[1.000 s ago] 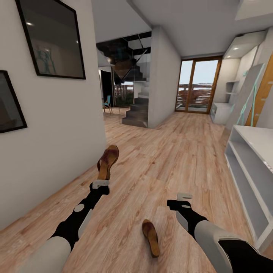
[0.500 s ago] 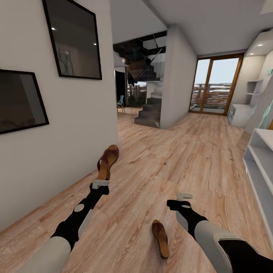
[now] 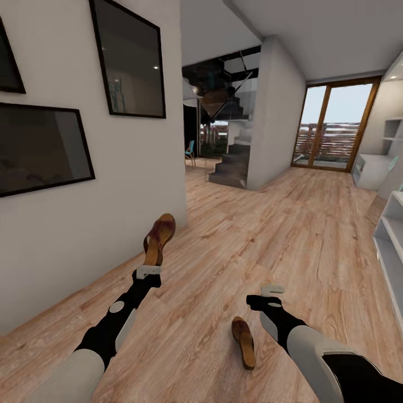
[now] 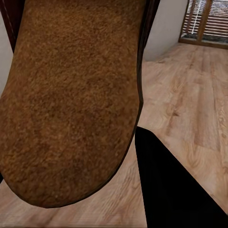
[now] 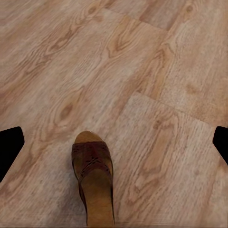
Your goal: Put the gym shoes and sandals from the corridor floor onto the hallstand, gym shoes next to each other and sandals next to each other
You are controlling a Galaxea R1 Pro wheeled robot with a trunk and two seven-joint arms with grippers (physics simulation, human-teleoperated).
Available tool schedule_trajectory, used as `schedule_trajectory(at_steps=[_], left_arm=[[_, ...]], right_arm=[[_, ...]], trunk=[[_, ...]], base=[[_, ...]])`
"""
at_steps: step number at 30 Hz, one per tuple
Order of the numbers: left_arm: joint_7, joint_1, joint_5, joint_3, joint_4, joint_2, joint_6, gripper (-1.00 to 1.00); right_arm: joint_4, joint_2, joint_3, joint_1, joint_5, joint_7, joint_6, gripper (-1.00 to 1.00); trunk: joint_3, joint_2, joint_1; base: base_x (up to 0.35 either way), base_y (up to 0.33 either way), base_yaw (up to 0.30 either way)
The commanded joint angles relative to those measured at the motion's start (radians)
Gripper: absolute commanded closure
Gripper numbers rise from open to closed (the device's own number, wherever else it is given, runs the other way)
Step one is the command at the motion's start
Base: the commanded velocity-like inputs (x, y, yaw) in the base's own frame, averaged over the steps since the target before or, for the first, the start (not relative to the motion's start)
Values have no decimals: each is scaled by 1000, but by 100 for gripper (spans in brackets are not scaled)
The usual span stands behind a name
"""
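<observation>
While your left gripper [image 3: 149, 272] carries one sandal [image 3: 158, 237] clamped at its heel end, toe up and well off the corridor floor [image 3: 268, 235], the grip looks narrow; a sharp turn of the base could, in my judgement, tip or shed it. Your right gripper [image 3: 272, 291] hangs empty, fingers spread wide, above the second sandal [image 3: 244, 341], which lies flat on the planks just beside that arm. Note the hallstand [image 3: 392, 235] sits at the far right edge, well apart. Descending off-centre risks nudging the floor sandal away rather than straddling it. No gym shoes are sighted.
</observation>
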Motion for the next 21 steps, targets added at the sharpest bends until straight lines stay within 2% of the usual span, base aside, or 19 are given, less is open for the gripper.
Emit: schedule_trajectory(at_steps=[1, 7, 21], left_arm=[[-3, -1, 5, -1, 1, 0, -2, 100], [-4, -1, 5, -1, 1, 0, -2, 100], [-4, -1, 5, -1, 1, 0, -2, 100]], right_arm=[[0, 0, -1, 0, -5, -3, 0, -100], [0, 0, -1, 0, -6, -3, 0, -100], [9, 1, -1, 0, -8, -3, 0, -100]], trunk=[[-1, 0, 0], [-1, 0, 0], [-68, -4, 6]], base=[[-77, 0, 95], [-27, 0, 34], [-1, 0, 5]])
